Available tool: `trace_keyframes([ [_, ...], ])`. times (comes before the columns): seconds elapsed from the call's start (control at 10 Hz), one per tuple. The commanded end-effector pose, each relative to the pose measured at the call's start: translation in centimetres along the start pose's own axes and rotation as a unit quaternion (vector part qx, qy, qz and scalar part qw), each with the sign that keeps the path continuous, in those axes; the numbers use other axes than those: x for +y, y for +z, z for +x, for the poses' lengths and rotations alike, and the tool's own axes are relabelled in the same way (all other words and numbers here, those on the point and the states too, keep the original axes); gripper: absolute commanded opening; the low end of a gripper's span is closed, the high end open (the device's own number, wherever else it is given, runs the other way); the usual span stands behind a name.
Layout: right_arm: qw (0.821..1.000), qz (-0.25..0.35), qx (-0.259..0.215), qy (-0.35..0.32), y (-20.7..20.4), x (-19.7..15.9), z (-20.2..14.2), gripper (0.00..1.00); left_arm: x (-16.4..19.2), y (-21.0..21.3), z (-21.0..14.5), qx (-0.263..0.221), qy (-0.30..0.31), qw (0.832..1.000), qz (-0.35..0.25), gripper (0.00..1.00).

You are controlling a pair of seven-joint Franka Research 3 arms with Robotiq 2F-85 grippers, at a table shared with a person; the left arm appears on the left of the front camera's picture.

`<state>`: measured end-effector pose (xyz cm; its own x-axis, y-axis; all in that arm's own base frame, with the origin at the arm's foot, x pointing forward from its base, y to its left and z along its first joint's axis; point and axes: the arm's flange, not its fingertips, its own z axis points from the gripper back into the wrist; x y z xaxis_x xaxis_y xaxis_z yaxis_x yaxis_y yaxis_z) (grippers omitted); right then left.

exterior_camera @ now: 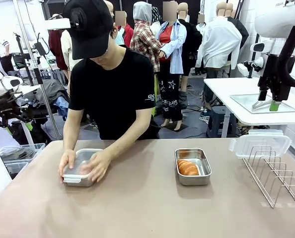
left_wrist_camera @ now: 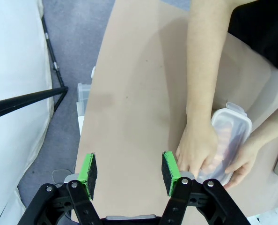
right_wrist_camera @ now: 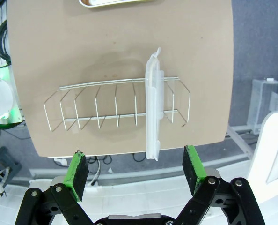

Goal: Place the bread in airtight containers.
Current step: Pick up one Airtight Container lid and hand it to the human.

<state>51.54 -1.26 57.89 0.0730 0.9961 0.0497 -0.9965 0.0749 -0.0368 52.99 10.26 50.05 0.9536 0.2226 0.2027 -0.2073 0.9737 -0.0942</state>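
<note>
Released and empty, my left hand (left_wrist_camera: 128, 163) hovers over the table's (exterior_camera: 137, 208) left edge, my right hand (right_wrist_camera: 134, 160) over the rack (right_wrist_camera: 115, 105). The person's hands (exterior_camera: 97, 166) press a lid (left_wrist_camera: 233, 133) onto one container (exterior_camera: 77, 180); the other container (exterior_camera: 205, 171), mid-table, holds bread (exterior_camera: 187, 168), unlidded.

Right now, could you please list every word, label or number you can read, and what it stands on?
"KEN": white print on the person's black sleeve, cut off; the smaller line beneath is too blurred to read.
"FRA": faint grey letters, seemingly, on the right arm, cut off by the picture's top edge.
</note>
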Motion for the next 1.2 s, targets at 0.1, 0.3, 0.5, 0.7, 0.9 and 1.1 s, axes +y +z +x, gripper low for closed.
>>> trace_keyframes([
  [0.1,1.000,0.005,0.003,0.007,0.09,0.03,-0.09,1.00,-0.02,0.22,-0.08,-0.003,0.003,1.000,0.009,0.72],
  [0.3,1.000,0.005,0.003,0.007,0.09,0.03,-0.09,1.00,-0.02,0.22,-0.08,-0.003,0.003,1.000,0.009,0.72],
  [0.5,1.000,0.005,0.003,0.007,0.09,0.03,-0.09,1.00,-0.02,0.22,-0.08,-0.003,0.003,1.000,0.009,0.72],
  [0.7,1.000,0.005,0.003,0.007,0.09,0.03,-0.09,1.00,-0.02,0.22,-0.08,-0.003,0.003,1.000,0.009,0.72],
  [0.9,1.000,0.005,0.003,0.007,0.09,0.03,-0.09,1.00,-0.02,0.22,-0.08,-0.003,0.003,1.000,0.009,0.72],
  [1.1,1.000,0.005,0.003,0.007,0.09,0.03,-0.09,1.00,-0.02,0.22,-0.08,-0.003,0.003,1.000,0.009,0.72],
])
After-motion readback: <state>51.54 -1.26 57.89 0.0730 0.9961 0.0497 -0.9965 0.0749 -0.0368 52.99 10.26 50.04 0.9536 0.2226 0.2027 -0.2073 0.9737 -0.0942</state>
